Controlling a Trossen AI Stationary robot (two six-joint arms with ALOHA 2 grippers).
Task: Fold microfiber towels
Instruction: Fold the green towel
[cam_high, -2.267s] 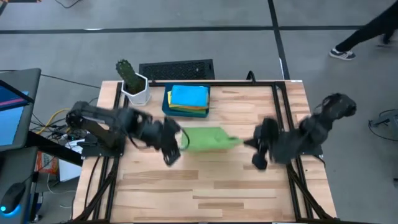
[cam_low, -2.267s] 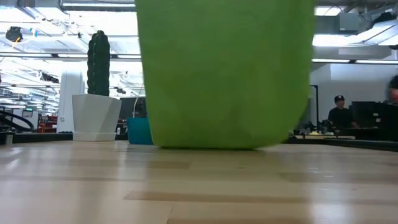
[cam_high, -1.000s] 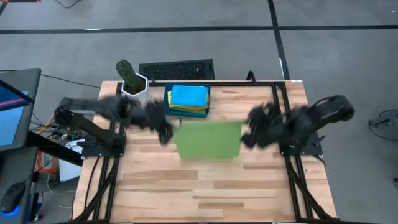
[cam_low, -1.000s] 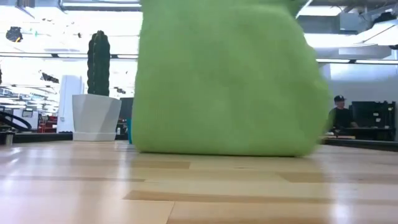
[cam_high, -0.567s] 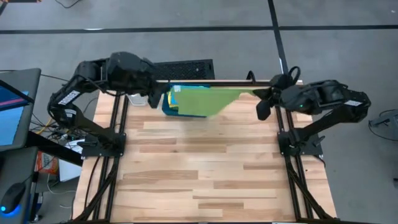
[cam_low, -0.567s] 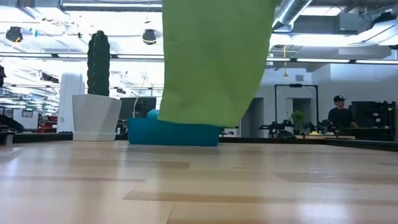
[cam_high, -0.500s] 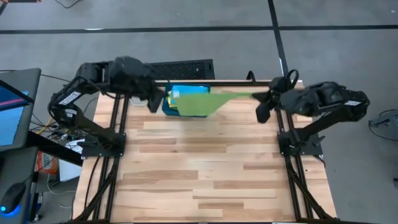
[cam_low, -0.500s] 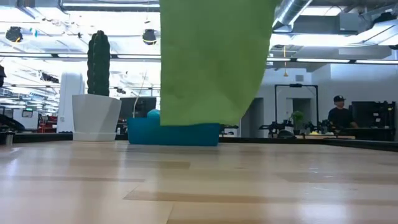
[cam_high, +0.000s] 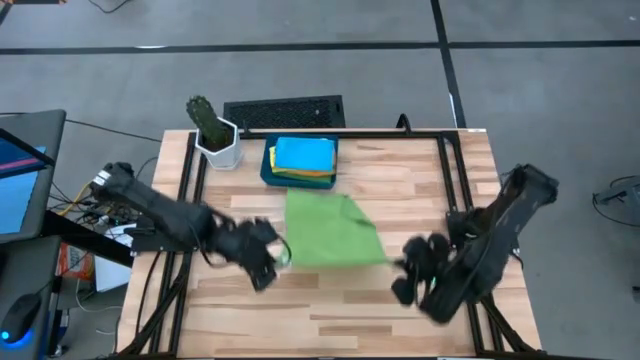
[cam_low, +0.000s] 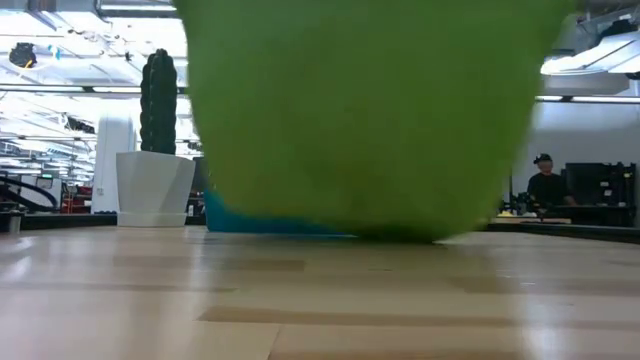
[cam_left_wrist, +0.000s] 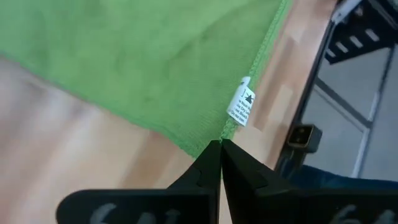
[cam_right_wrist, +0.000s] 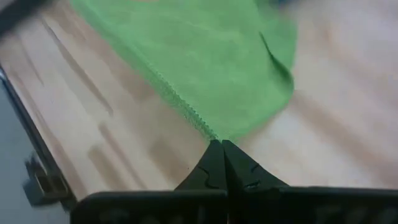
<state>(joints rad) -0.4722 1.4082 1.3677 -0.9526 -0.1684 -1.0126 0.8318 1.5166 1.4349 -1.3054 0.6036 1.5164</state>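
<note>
Pale wood tabletop (cam_high: 330, 300), grey floor around, open workroom beyond.

Green towel (cam_high: 333, 232) spread mid-tabletop, near edge lifted, filling most of the low view (cam_low: 365, 110). Left gripper (cam_high: 268, 262) pinching its near-left corner, fingers (cam_left_wrist: 202, 171) closed tight on the hem beside the white label (cam_left_wrist: 240, 106). Right gripper (cam_high: 408, 268) on the near-right corner, fingers (cam_right_wrist: 233, 167) likewise clamped on the stitched edge.

Step in hand, by the look of it: laying the towel flat ahead of a first fold. Next move probably calls for carrying both pinched corners evenly over to the far edge, level, so hems meet.

Behind the towel, close by: teal tray (cam_high: 267, 168) holding a stack, blue towel (cam_high: 304, 154) on top, yellow (cam_high: 300, 176) showing beneath. Cactus (cam_high: 203, 116) in a white pot (cam_high: 221, 150) at the far-left corner. Tray close enough to crowd a fold toward the far edge. Person (cam_low: 545, 184) seated well back in the room.
</note>
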